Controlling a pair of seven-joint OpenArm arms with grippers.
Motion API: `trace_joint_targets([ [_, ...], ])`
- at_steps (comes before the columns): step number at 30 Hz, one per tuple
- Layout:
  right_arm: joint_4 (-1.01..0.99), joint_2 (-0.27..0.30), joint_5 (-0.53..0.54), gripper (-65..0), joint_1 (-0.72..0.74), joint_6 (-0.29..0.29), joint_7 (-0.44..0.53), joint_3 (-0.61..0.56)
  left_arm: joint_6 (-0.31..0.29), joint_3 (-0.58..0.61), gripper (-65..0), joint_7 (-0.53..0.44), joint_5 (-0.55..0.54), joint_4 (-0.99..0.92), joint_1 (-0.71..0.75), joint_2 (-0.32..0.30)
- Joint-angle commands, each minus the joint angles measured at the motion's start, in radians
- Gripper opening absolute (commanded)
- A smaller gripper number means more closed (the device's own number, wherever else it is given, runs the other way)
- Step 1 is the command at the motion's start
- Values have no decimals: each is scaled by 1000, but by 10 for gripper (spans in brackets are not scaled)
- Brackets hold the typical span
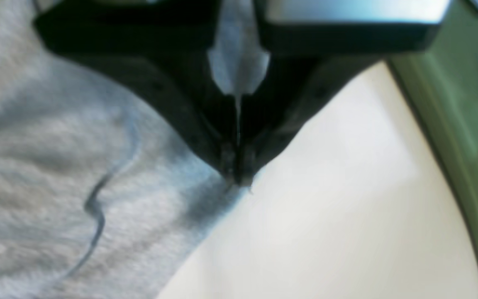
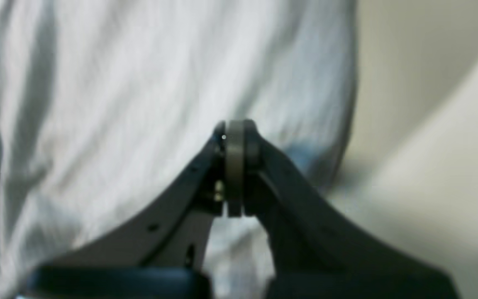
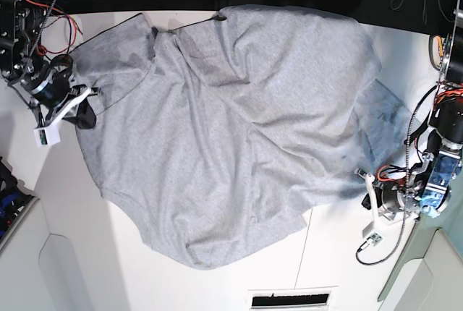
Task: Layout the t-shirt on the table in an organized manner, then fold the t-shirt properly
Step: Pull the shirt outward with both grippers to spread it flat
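The light grey t-shirt (image 3: pixel 231 123) lies spread and wrinkled over most of the white table (image 3: pixel 340 253), plain side up, with its hem bunched toward the front. At the shirt's right edge my left gripper (image 3: pixel 359 175) is shut; in the left wrist view its tips (image 1: pixel 237 180) pinch the border of the t-shirt (image 1: pixel 56 166) just above the table (image 1: pixel 326 207). On the base view's left my right gripper (image 3: pixel 90 105) is shut at the shirt's edge by a sleeve. In the right wrist view its closed tips (image 2: pixel 235 128) are above the t-shirt (image 2: pixel 139 83), with cloth showing between the fingers.
A thin dark seam (image 3: pixel 304 253) crosses the table's front. A dark vent slot (image 3: pixel 289 300) lies at the front edge. Pale rounded panels (image 3: pixel 43 267) flank the front left, a green one (image 1: pixel 463 104) the front right. Cables (image 3: pixel 412 130) hang by the left arm.
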Motion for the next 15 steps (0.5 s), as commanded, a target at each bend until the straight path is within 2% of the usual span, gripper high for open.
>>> trace_joint_targets([
  [1,18,10,15,-650,32,7,19,6,-18,-10,-641,19,-34,32,-3,-26],
  [4,14,-4,10,-650,90,8,8,4,-53,-51,-641,99,-131,82,69,-73],
  [7,-31,-16,-26,-650,158,8,12,-22,-87,-127,-641,168,-194,97,145,-92],
  [11,-192,-40,-96,-650,277,8,49,-82,-112,-233,-641,188,-201,97,247,-92],
  [15,-362,-47,-163,-650,358,12,90,-164,-111,-249,-641,192,-167,97,335,-85],
])
